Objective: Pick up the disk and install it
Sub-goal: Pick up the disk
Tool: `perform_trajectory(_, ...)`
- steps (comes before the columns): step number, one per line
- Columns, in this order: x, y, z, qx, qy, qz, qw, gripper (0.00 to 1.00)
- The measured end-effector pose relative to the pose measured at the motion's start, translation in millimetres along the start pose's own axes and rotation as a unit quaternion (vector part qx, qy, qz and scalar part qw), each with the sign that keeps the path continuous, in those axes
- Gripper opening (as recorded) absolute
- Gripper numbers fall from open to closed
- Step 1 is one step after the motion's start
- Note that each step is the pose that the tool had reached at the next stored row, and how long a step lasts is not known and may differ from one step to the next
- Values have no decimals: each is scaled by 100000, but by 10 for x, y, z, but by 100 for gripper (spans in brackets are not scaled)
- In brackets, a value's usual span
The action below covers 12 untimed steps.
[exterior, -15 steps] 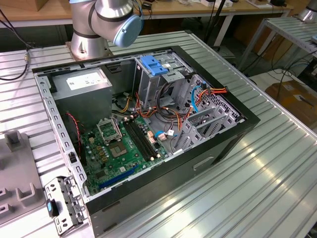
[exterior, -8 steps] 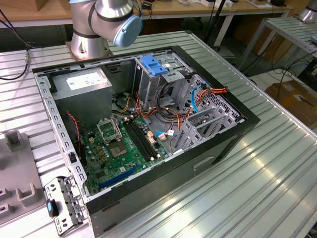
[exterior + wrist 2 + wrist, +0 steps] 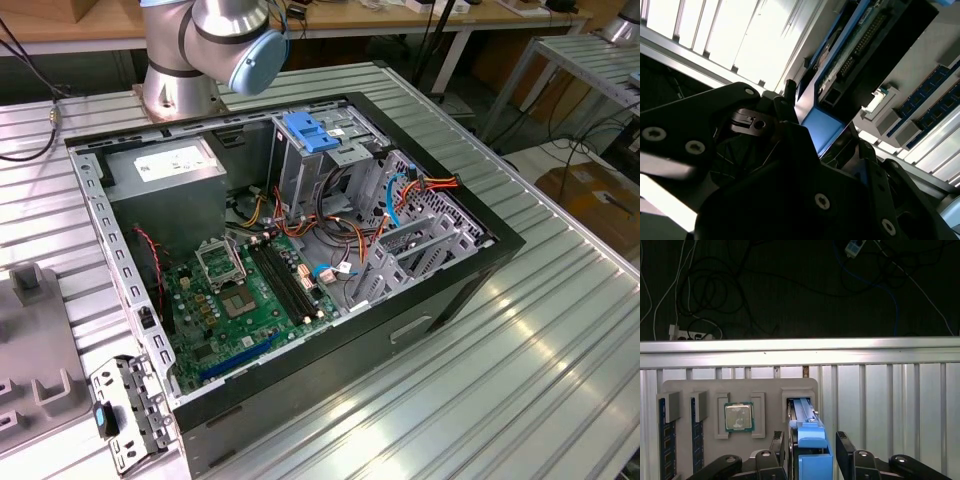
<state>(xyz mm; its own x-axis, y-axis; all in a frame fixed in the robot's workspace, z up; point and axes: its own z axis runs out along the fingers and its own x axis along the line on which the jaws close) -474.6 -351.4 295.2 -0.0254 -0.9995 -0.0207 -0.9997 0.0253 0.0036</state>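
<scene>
The disk (image 3: 807,427) stands on edge in a slot of the grey holder tray (image 3: 770,390), framed in the first wrist view between your gripper's (image 3: 811,445) 2 fingers (image 3: 844,447). They sit spread, 1 on each flank, with a thin gap either side. The slot's raised walls hug the disk's far end. On the same tray lie 1 processor chip (image 3: 739,416) and 2 memory sticks (image 3: 664,440), well apart from the fingers. In the exterior view, the open computer case (image 3: 430,300) lies on the ribbed metal table (image 3: 560,330), its blue-topped drive cage (image 3: 315,135) beside the power supply (image 3: 165,170).
</scene>
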Motion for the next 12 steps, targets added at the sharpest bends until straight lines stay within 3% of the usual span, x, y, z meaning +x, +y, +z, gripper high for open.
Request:
perform_trajectory(4, 0, 0, -2, -3, 2, 1, 100000, 51)
perform_trajectory(5, 0, 0, -3, -2, 1, -1, 100000, 44)
perform_trajectory(12, 1, 0, -2, -6, 50, -4, 100000, 44)
